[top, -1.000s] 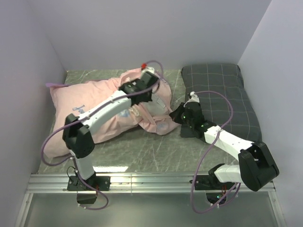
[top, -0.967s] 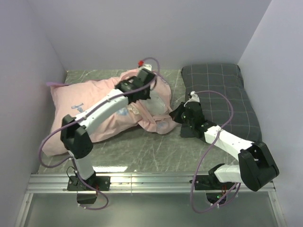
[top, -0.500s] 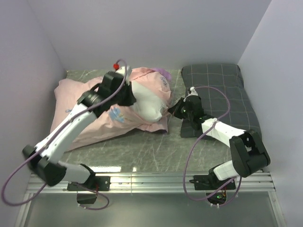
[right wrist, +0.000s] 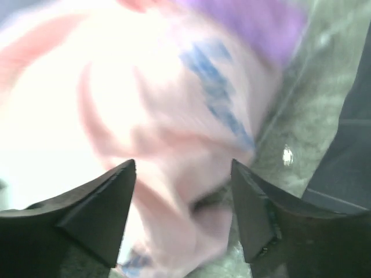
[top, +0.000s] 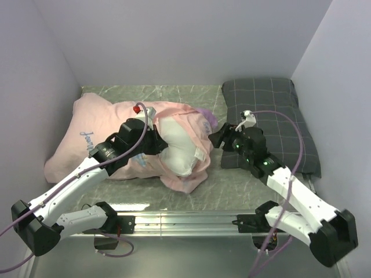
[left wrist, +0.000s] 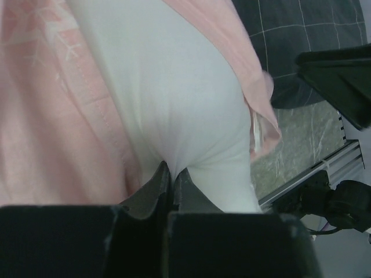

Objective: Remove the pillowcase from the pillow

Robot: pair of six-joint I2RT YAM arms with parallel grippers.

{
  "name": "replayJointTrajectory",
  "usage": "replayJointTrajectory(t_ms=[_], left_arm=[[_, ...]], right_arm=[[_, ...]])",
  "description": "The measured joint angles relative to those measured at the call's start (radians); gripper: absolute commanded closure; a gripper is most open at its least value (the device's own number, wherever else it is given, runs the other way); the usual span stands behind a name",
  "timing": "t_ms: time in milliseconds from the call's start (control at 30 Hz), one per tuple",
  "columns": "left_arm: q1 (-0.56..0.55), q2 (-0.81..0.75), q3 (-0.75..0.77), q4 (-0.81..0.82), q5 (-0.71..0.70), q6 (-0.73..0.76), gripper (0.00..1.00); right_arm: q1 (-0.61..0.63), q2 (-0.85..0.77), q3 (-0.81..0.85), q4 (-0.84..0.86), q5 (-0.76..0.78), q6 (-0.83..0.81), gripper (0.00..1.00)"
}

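My left gripper is pinched tight on a fold of the white pillow, whose bare end bulges out of the pale pink pillowcase. The pillowcase covers the rest of the pillow and lies on the left half of the marbled surface. My right gripper is spread wide just beside the pillowcase's bunched mouth; that view is blurred, but it seems to hold nothing. The grey checked pillow lies to the right.
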Motion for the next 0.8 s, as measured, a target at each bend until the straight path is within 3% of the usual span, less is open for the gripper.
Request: replayJointTrajectory(t_ms=[167,367,467,500,600,700,800], left_arm=[[-0.018,0.002,-0.008,0.002,0.0,-0.014,0.99],[-0.034,0.002,-0.007,-0.002,-0.021,-0.014,1.0],[-0.04,0.002,0.002,-0.023,-0.024,-0.013,0.99],[-0.045,0.001,0.007,-0.029,-0.027,-0.013,0.99],[-0.057,-0.011,0.021,-0.062,-0.034,-0.01,1.0],[-0.068,-0.053,0.035,-0.104,-0.035,-0.002,0.99],[-0.079,-0.109,0.062,-0.138,-0.027,0.01,1.0]], right_arm=[[0.14,-0.076,0.019,-0.024,0.062,-0.076,0.18],[0.215,0.125,0.119,-0.058,0.089,-0.131,0.21],[0.222,0.237,0.168,-0.081,0.135,-0.134,0.41],[0.211,0.27,0.193,-0.094,0.15,-0.129,0.54],[0.135,0.338,0.257,-0.111,0.178,-0.112,0.76],[0.007,0.402,0.307,-0.118,0.192,-0.087,0.86],[-0.077,0.483,0.354,-0.134,0.187,-0.068,0.89]])
